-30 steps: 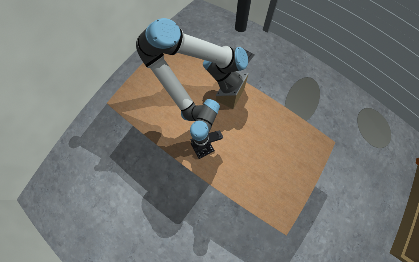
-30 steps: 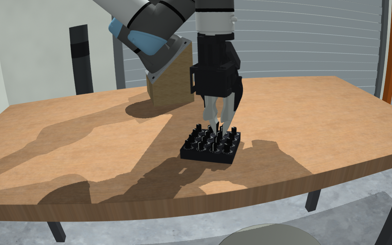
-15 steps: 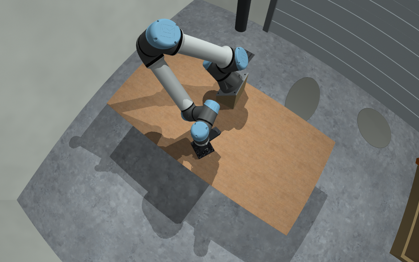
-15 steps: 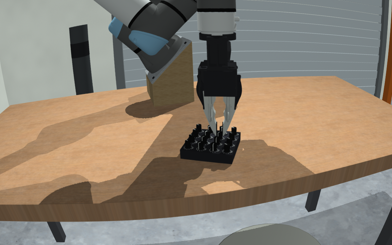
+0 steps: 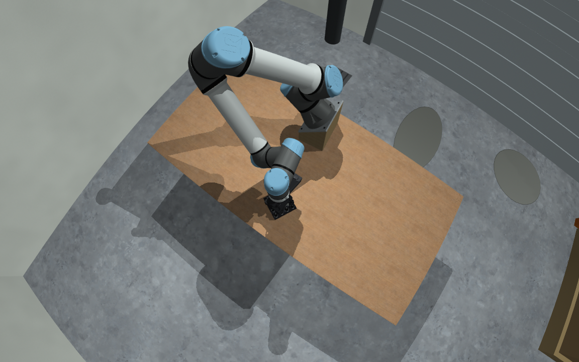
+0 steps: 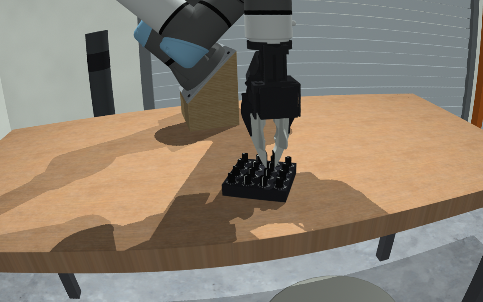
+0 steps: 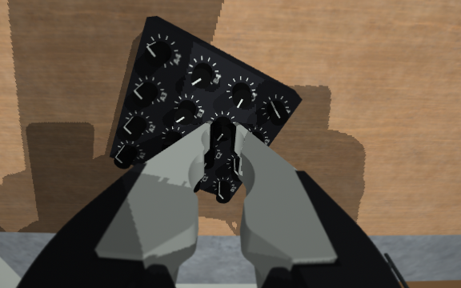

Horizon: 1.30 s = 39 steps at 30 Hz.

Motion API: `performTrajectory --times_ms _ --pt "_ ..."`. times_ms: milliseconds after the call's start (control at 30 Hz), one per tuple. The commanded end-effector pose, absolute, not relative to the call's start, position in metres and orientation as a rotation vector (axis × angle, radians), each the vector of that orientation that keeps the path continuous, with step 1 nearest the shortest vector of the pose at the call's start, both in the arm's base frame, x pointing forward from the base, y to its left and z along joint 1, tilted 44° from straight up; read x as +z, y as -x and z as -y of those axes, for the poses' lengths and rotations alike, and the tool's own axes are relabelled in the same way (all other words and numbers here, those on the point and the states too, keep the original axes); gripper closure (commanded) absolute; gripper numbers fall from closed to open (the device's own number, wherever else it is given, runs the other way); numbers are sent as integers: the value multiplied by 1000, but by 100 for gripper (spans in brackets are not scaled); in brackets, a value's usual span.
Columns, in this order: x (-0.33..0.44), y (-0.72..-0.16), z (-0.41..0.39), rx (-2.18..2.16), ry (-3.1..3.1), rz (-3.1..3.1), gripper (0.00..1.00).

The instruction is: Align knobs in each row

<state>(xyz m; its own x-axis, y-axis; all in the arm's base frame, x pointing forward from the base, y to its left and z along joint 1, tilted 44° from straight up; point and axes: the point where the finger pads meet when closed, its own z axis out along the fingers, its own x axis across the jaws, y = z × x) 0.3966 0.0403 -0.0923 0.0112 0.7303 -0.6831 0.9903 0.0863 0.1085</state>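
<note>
The black knob box (image 5: 276, 217) (image 6: 254, 193) (image 7: 230, 64) lies on the table below my gripper (image 6: 270, 165) (image 7: 222, 124). The gripper is shut on knob C3, and its fingers stand on both sides of it. In the wrist view the visible line on C3 points to the lower left. Knob C4 (image 7: 242, 93) points down and slightly left. Knobs A4 (image 7: 159, 53), A3 (image 7: 146, 93), A2 (image 7: 135, 127) and A1 (image 7: 126, 154) look alike, angled to the upper left. Knobs B4 (image 7: 202, 75) and B3 (image 7: 186, 110) point to the lower left. The fingers partly hide B2, D3, D2, C2 and C1; B1 is hidden.
Other knobs, including D4 (image 7: 277, 110) and D1 (image 7: 223, 193), stand close around the fingers. The wooden table (image 5: 372, 224) (image 6: 367, 150) (image 7: 394, 52) carries the box and the arm's wedge-shaped base (image 5: 325, 137) (image 6: 215, 101), which stands behind the box.
</note>
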Motion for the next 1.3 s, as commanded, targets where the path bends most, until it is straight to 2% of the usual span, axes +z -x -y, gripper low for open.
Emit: performTrajectory --times_ms 0,933,967,1267 --pt "-92 -397 -40 -582 -1653 -1827 96" --pt "-92 -397 -40 -602 -1613 -1870 96" --pt "-92 -397 -40 -602 -1613 -1870 89" --pt "-92 -397 -40 -602 -1613 -1870 89"
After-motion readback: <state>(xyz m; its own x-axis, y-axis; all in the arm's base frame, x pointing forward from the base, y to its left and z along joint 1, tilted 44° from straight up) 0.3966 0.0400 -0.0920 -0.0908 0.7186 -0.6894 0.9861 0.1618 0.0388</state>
